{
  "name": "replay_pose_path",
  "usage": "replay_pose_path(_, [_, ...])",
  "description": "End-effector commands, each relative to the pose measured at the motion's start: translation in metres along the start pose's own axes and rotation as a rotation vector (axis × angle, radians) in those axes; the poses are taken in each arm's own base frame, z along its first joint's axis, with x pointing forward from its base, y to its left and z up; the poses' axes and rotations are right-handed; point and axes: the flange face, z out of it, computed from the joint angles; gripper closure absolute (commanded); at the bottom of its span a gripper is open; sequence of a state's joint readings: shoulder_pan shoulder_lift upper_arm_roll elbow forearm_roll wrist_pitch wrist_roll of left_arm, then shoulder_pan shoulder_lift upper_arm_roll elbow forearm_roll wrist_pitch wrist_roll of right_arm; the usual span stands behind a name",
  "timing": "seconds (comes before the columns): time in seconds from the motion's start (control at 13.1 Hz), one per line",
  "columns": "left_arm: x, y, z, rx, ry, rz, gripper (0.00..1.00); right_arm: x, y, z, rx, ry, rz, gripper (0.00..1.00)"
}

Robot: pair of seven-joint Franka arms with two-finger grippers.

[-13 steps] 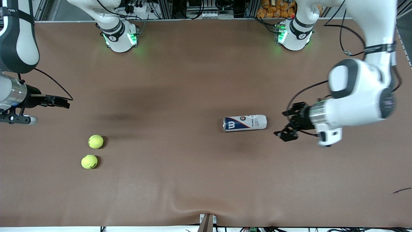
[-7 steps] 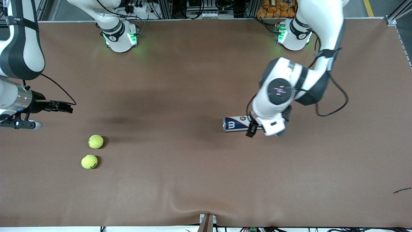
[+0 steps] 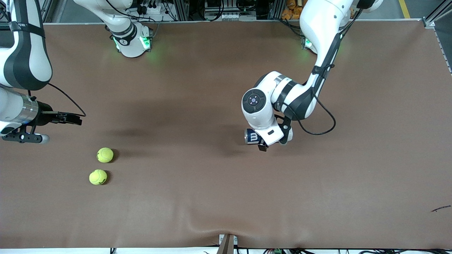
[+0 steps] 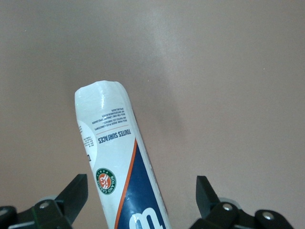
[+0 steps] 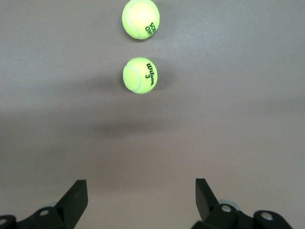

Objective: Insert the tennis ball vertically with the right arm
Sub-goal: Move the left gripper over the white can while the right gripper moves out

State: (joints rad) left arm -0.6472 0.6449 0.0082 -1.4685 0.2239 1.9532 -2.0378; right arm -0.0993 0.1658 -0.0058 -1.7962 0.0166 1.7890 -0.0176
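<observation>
A white and blue tennis ball can (image 3: 251, 136) lies on its side on the brown table, mostly hidden under my left hand. My left gripper (image 3: 271, 137) is open, low over the can. In the left wrist view the can (image 4: 110, 143) lies below and ahead of the spread fingers (image 4: 76, 191) without touching them. Two yellow tennis balls lie toward the right arm's end, one (image 3: 105, 155) farther from the front camera than the other (image 3: 97, 177). My right gripper (image 3: 75, 119) is open and empty above the table beside them. The right wrist view shows both balls (image 5: 139, 75) (image 5: 140, 18) ahead of the gripper (image 5: 141, 191).
The brown table cover (image 3: 197, 197) has a wrinkle near its front edge. A small dark scrap (image 3: 440, 208) lies near the front corner at the left arm's end. Both robot bases (image 3: 131, 40) stand along the back edge.
My left arm has swung in from its end of the table and now has its open gripper over the can. My right gripper has shifted slightly toward the balls.
</observation>
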Motion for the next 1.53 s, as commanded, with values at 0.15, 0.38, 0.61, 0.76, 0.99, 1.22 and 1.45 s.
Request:
replay_pose_path(0.15, [0.014, 0.006, -0.002, -0.013, 0.048, -0.060, 0.00, -0.004, -0.003, 0.001, -0.014, -0.004, -0.012, 0.00])
replay_pose_path(0.38, [0.018, 0.007, 0.000, -0.002, 0.039, -0.095, 0.00, -0.005, -0.002, 0.002, -0.014, -0.008, -0.010, 0.00])
replay_pose_path(0.61, [0.036, 0.011, 0.033, 0.053, 0.048, -0.158, 0.00, -0.006, -0.002, 0.002, -0.014, -0.010, -0.010, 0.00])
replay_pose_path(0.76, [0.039, 0.007, 0.062, 0.099, 0.099, -0.154, 0.00, -0.007, -0.002, 0.005, -0.014, -0.015, -0.010, 0.00])
replay_pose_path(0.99, [0.057, 0.015, 0.057, 0.093, 0.094, -0.179, 0.00, -0.006, -0.001, 0.008, -0.014, -0.014, -0.007, 0.00])
replay_pose_path(1.22, [0.059, 0.011, 0.055, 0.126, 0.108, -0.192, 0.00, -0.004, 0.004, 0.020, -0.012, -0.022, 0.002, 0.00])
replay_pose_path(1.45, [0.044, 0.013, 0.046, 0.118, 0.108, -0.210, 0.00, -0.001, 0.007, 0.040, -0.012, 0.016, 0.014, 0.00])
